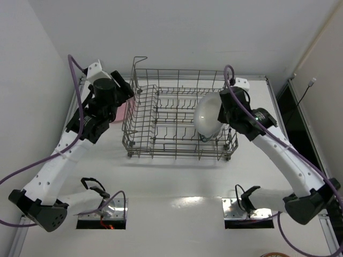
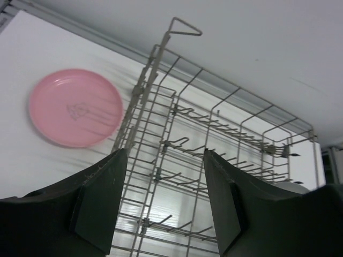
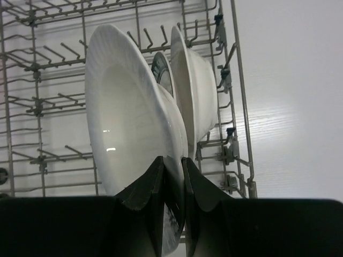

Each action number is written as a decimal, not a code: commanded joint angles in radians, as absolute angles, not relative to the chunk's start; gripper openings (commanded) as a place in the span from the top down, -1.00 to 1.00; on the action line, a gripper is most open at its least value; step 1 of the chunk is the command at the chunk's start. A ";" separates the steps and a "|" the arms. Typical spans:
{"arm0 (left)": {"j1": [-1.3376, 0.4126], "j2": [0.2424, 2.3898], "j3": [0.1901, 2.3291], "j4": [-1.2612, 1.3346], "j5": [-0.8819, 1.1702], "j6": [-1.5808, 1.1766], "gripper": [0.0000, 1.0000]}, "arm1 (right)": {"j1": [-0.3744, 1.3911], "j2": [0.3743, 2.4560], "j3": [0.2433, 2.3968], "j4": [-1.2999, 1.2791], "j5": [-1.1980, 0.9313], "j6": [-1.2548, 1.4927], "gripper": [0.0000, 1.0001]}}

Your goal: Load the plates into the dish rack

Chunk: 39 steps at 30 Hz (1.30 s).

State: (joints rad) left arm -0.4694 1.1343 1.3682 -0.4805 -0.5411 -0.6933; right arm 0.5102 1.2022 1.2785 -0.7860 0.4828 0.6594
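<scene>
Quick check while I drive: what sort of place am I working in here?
Likely a robot test bench, not a home kitchen: a grey wire dish rack sits on a white tabletop boxed in by plain white wall panels.

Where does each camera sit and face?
Top external: above and behind, looking down on the dish rack; the left arm and right arm show.
Left wrist: looks past the open left gripper at the rack and the pink plate flat on the table.
Right wrist: looks past the right gripper, shut on the white plate upright in the rack.
All three share the rack.
</scene>
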 commanded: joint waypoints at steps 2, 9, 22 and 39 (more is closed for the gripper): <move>-0.472 1.144 1.339 -0.468 -0.650 -0.699 -0.13 | 0.571 1.281 1.437 -0.833 0.771 0.701 1.00; -0.525 1.135 1.339 -0.477 -0.707 -0.710 -0.16 | 0.632 1.399 1.506 -0.848 0.882 0.680 1.00; -0.534 1.135 1.328 -0.486 -0.736 -0.712 -0.24 | 0.713 1.574 1.549 -0.853 1.015 0.658 1.00; -0.534 1.144 1.319 -0.486 -0.736 -0.712 -0.34 | 0.773 1.856 1.663 -0.933 1.074 0.701 0.92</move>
State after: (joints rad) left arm -0.5243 1.1522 1.3296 -0.5007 -0.7124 -0.7082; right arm 0.7738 1.8446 1.6093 -0.9546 1.0214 0.6685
